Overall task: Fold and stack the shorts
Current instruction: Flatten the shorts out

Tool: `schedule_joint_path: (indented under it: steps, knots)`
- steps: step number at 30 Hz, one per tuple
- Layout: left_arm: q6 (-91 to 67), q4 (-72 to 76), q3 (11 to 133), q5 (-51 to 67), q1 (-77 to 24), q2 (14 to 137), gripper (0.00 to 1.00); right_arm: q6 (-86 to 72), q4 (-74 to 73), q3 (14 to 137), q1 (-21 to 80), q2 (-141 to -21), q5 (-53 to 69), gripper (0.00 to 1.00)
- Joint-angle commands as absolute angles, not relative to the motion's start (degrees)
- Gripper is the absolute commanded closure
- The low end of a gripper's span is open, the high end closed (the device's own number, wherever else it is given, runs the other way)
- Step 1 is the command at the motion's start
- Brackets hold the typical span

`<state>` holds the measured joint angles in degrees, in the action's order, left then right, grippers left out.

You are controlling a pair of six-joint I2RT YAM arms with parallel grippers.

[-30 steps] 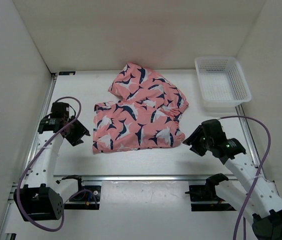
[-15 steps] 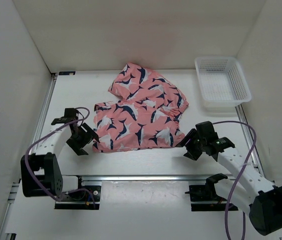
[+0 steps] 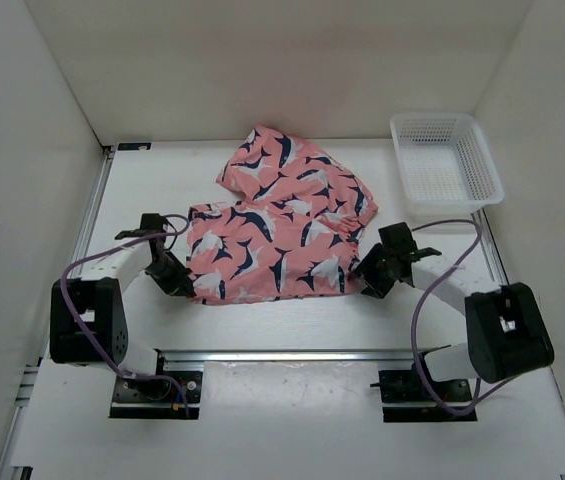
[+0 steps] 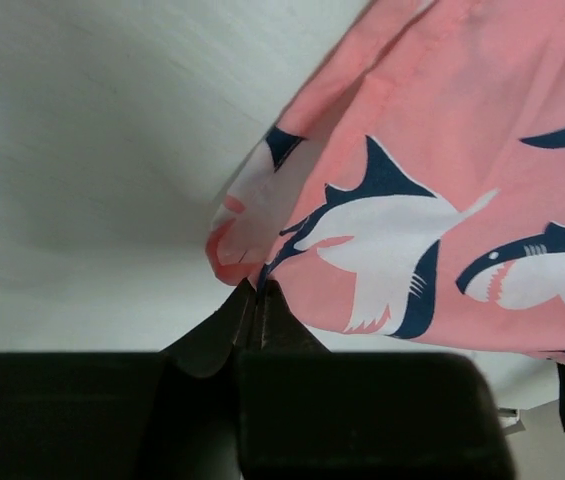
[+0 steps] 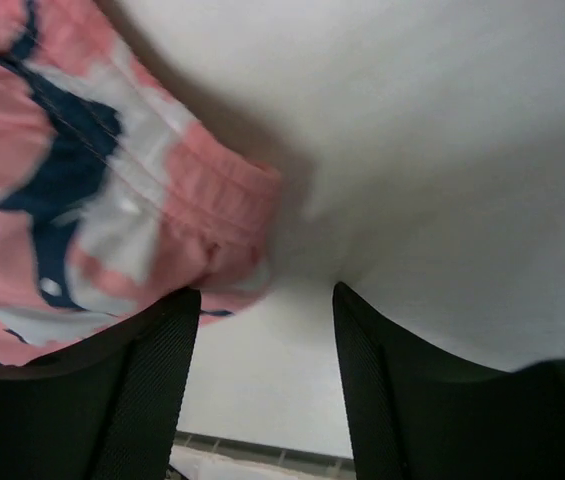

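Above the arms, near the middle of the white table: the shorts, laid out mostly flat, one leg bunched toward the far side. Well apart from the white mesh basket at the far right corner. At the near left corner of the cloth, the left gripper, touching the hem. At the near right corner, the right gripper, just beside the hem.

Through the left wrist camera: both dark fingers pressed together with no gap, clenched on the thin pink edge of the shorts right at the tips. Rest of the cloth spreading up and to the right over the table.

Through the right wrist camera: fingers held apart, released, grasping nothing. Corner of the shorts reaching in between them. Rest of the cloth lying above the left-side finger in this view, hem a little blurred. Contact with that finger not possible to tell.
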<state>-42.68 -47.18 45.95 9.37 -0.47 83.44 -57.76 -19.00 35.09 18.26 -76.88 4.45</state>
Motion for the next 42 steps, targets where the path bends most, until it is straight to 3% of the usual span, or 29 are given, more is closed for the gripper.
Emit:
schedule_joint_path:
  steps: [1, 2, 6, 13, 16, 20, 25, 27, 28, 29, 30, 32, 40, 42]
  knots:
    - [-42.45, -45.62, 49.21, 9.31, -0.53, 80.86, 0.90, -53.53, -13.46, 40.42, 19.77, -81.38, 1.85, 0.44]
    - [-42.45, -45.62, 49.74, 9.32, -0.53, 80.25, 0.90, -53.53, -12.93, 41.30, 20.65, -83.04, 0.63, 0.59]
    - [-41.84, -47.89, 55.09, 10.02, -0.53, 80.24, 0.90, -52.91, -15.55, 47.27, 19.96, -84.73, -2.37, 1.00]
    - [-39.99, -57.82, 80.12, 8.10, 1.05, 81.65, 0.90, -45.27, -28.98, 74.32, 15.91, -85.43, -6.14, 1.00]
    - [-39.47, -60.55, 88.67, 6.50, 2.20, 80.34, 0.90, -42.19, -34.27, 78.22, 15.91, -83.42, -7.38, 1.00]
    - [-40.07, -59.77, 82.21, 2.73, 3.69, 73.76, 0.90, -41.57, -37.35, 66.42, 15.91, -74.64, -9.31, 1.00]
    - [-43.24, -53.62, 56.98, 5.09, 5.27, 70.31, 0.90, -45.70, -36.74, 45.55, 15.21, -65.49, -10.20, 1.00]
    - [-42.63, -51.78, 53.54, 8.60, 4.58, 71.88, 0.85, -47.80, -35.95, 42.55, 15.21, -64.86, -7.13, 0.75]
    - [-42.10, -51.77, 52.74, 8.61, 4.57, 71.89, 0.74, -47.81, -35.34, 41.41, 15.21, -63.91, -6.25, 0.61]
    - [-41.32, -51.77, 52.04, 8.61, 3.96, 72.50, 0.60, -48.60, -35.33, 41.40, 15.21, -63.11, -5.54, 0.42]
    - [-41.31, -51.77, 52.03, 8.61, 3.96, 72.51, 0.53, -48.60, -35.33, 41.40, 15.21, -63.11, -5.54, 0.37]
    - [-40.78, -51.77, 50.81, 8.61, 3.96, 71.02, 0.50, -48.60, -36.03, 42.01, 15.21, -62.58, -4.92, 0.32]
    - [-47.63, -56.77, 44.30, 5.28, 3.43, 68.82, 0.53, -53.17, -36.83, 39.21, 15.21, -59.77, 1.75, 0.36]
    - [-48.43, -56.78, 43.68, 4.66, 3.43, 70.30, 0.36, -53.70, -35.51, 37.97, 15.21, -58.72, 4.03, 0.36]
